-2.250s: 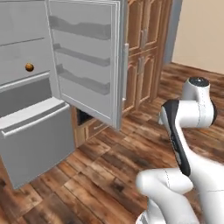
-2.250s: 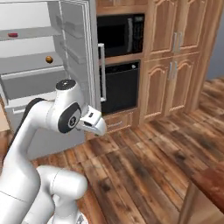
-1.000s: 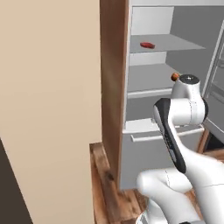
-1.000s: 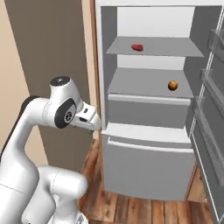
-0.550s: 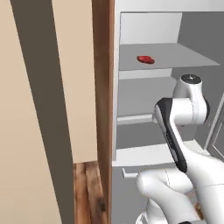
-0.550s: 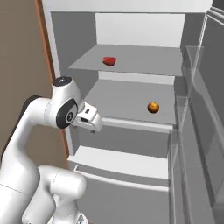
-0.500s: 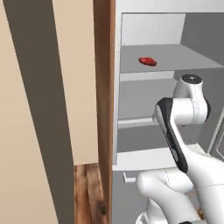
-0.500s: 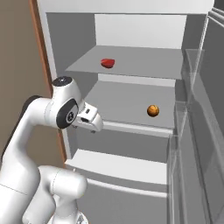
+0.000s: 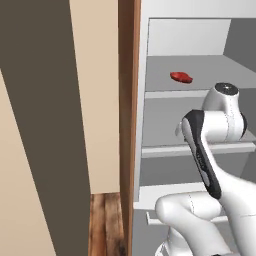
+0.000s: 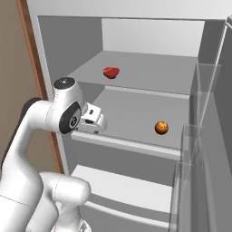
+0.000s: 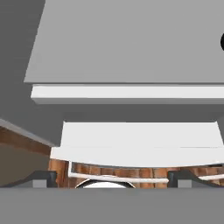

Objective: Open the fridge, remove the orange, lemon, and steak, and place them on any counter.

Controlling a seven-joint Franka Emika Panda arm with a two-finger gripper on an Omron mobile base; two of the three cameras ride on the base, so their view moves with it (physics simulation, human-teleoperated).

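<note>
The fridge (image 10: 136,31) stood open, its grey shelves bare apart from two items. The steak (image 10: 111,71), a small flat red slab, lay towards the front of the upper shelf (image 10: 149,77), left of centre. The orange (image 10: 161,127), a small round ball, sat on the middle shelf (image 10: 131,118), towards the right. The lemon could not be made out. The robot's hand (image 10: 93,121) hovered at the near left edge of the middle shelf, apparently lined up to reach inside. Its fingers (image 11: 41,177) were spread fully wide and held nothing.
</note>
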